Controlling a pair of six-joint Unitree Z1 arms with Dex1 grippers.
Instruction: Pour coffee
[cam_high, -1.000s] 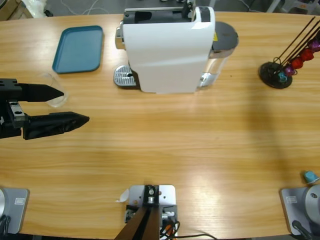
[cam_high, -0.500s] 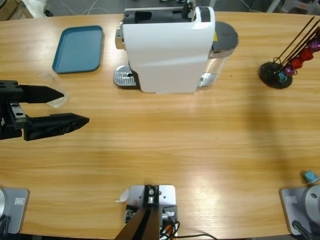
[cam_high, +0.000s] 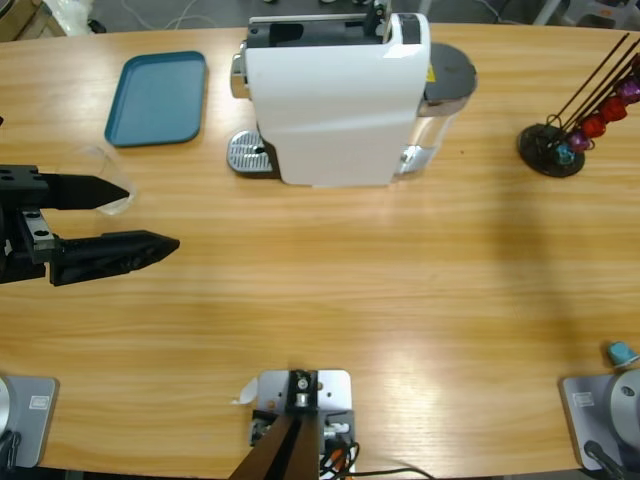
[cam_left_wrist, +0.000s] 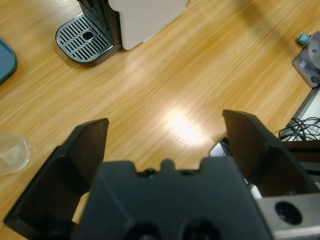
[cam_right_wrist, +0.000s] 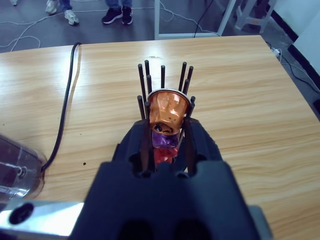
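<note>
Flanking left tool (cam_high: 150, 213), released: glass (cam_high: 108, 180), blue tray (cam_high: 158, 98), coffee machine (cam_high: 335, 100). Right tool (cam_right_wrist: 167, 137) clenched near capsule rack (cam_right_wrist: 165, 95).

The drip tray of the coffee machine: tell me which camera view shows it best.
The left wrist view: the drip tray shows large, its slotted grate plain. The high view shows it smaller, partly under the machine. The right wrist view misses it.

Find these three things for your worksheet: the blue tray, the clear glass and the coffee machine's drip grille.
blue tray (cam_high: 157, 97), high view, on its flat bare middle.
clear glass (cam_left_wrist: 11, 152), left wrist view, on its see-through wall.
drip grille (cam_left_wrist: 84, 38), left wrist view, on the slotted metal plate.
</note>
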